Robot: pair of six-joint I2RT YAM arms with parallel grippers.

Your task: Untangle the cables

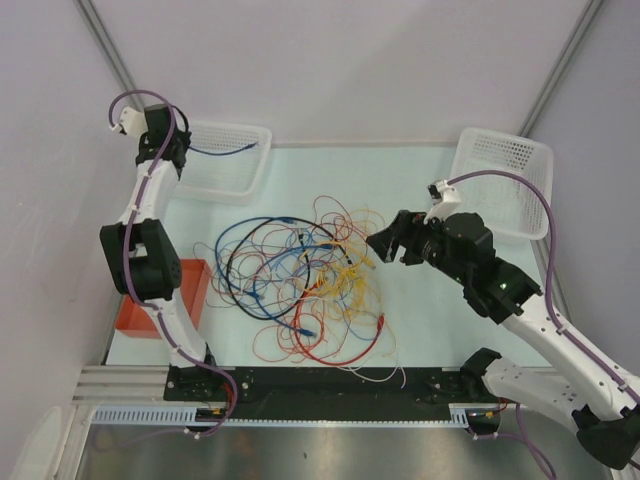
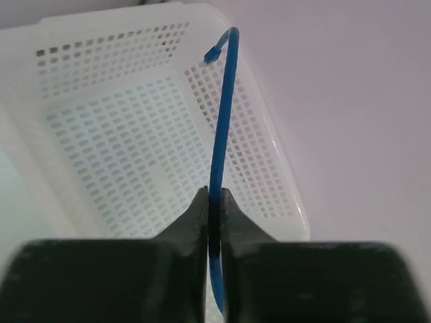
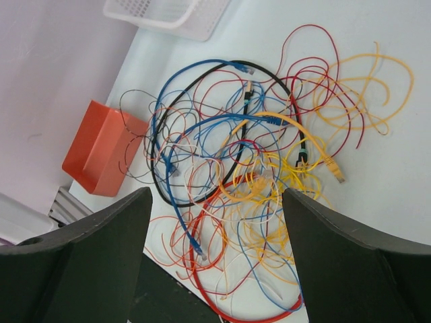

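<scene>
Far left of the tangle (image 1: pixel 300 280), above the white basket (image 1: pixel 235 170): left jaws pinched tight on a single blue cable (image 2: pixel 222 134), plug tip arching upward, likely held there to keep it apart from the rest. On the tabletop (image 1: pixel 430 310), the tangle itself, heaped in red, blue, yellow and black loops. Just right of the tangle, hovering: right jaws spread wide, aimed at the yellow strands (image 3: pixel 269 195), probably to single out another.
</scene>
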